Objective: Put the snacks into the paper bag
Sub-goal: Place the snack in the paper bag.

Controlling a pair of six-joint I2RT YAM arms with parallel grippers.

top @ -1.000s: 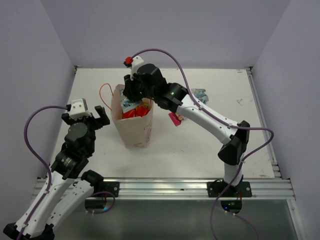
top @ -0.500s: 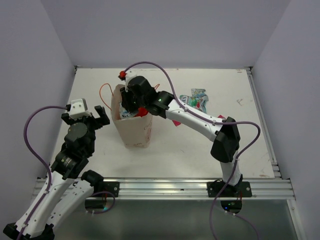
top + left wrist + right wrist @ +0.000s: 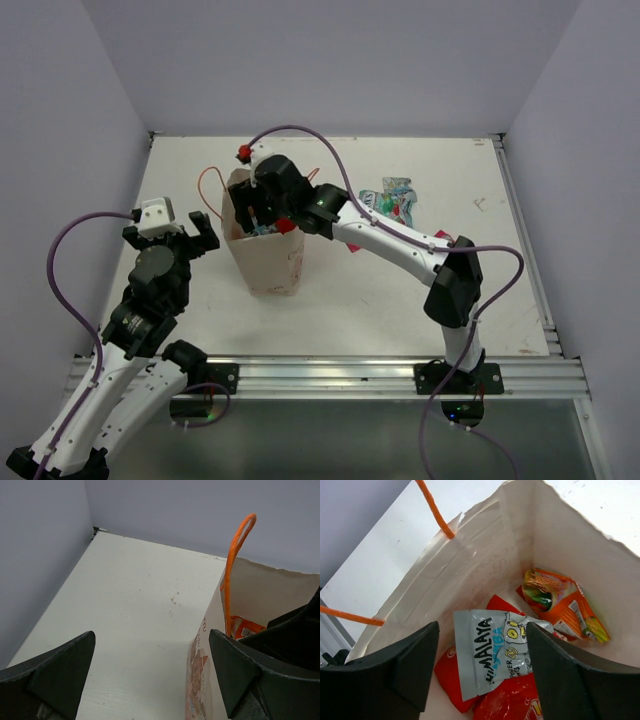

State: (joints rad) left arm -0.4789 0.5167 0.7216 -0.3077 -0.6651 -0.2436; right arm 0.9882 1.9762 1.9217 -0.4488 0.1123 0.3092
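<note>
The left gripper [image 3: 167,230] hovered over the white table [image 3: 180,170] at the near left, just beside the paper bag [image 3: 268,262], its jaws spread wide and holding nothing; from its wrist camera the two dark fingers [image 3: 55,675] framed bare tabletop and the bag's printed wall. The bag stood upright, mouth open, with an orange cord handle [image 3: 235,555] arching above its rim. The right gripper [image 3: 262,210] reached down into the bag's mouth, jaws parted and gripping nothing. Below it a silvery "HIMALAYA" packet [image 3: 490,650] lay loose on top of red packets [image 3: 512,700], and an orange multicoloured packet [image 3: 562,607] rested against the bag's inner corner. Outside the bag, a magenta packet [image 3: 350,244] lay on the table just right of it, partly under the right arm, and teal-white packets [image 3: 396,197] lay farther back to the right.
</note>
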